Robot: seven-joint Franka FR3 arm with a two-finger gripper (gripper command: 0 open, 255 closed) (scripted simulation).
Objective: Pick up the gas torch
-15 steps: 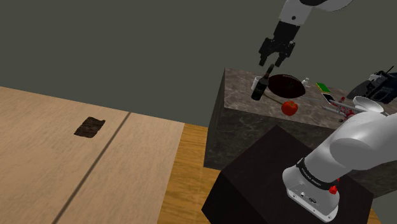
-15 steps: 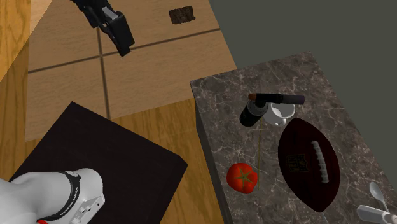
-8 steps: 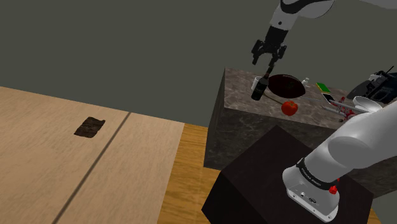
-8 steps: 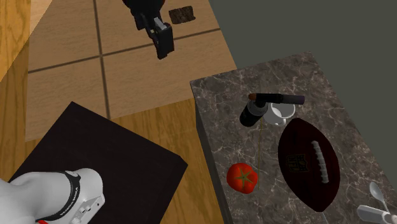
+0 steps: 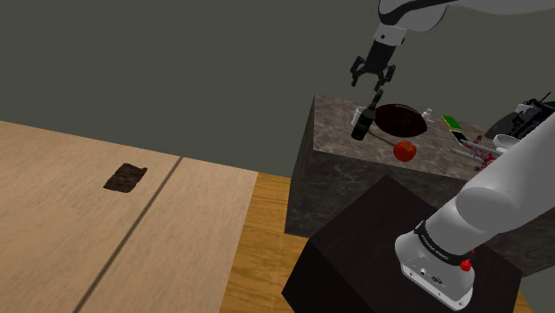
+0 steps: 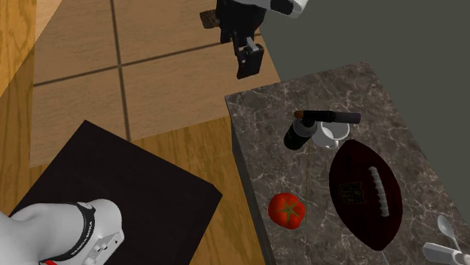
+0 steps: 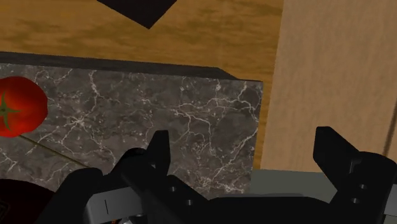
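1. Hanging the tool point(image 5: 372, 82) in the air above the tabletop point(image 6: 263, 158), its black fingers point(image 7: 160, 147) spread well apart and clasping nothing.
2. Looking along the tool in the wrist view onto a corner of the dark, white-veined tabletop, with wooden floor point(image 7: 331, 70) beyond its edge.
3. Finding the gas torch point(image 6: 300, 134) upright on the tabletop, below the tool and clear of it, near the edge at the shoulder view's left and roughly midway along that edge. Showing a dark canister with a nozzle jutting sideways from its top.
4. Noting a white cup point(image 6: 334, 137) just beside the gas torch, under the nozzle as seen in the second exterior view.
5. Placing a dark brown football point(image 6: 367, 192) further in from that edge, just past the white cup, with its pale laces facing up.
6. Spotting a red tomato point(image 6: 287, 209) near the tabletop's edge that faces the stand point(image 5: 356, 258), close to the football and apart from the gas torch.
7. Noting a green item point(image 5: 451, 122) and small white pieces point(image 6: 444, 226) toward the tabletop's end at the shoulder view's right, too small to name.
8. Seating the white arm point(image 5: 498, 196) on the dark box stand beside the tabletop, with a dark rectangular patch point(image 5: 125, 178) lying well apart on the floor.
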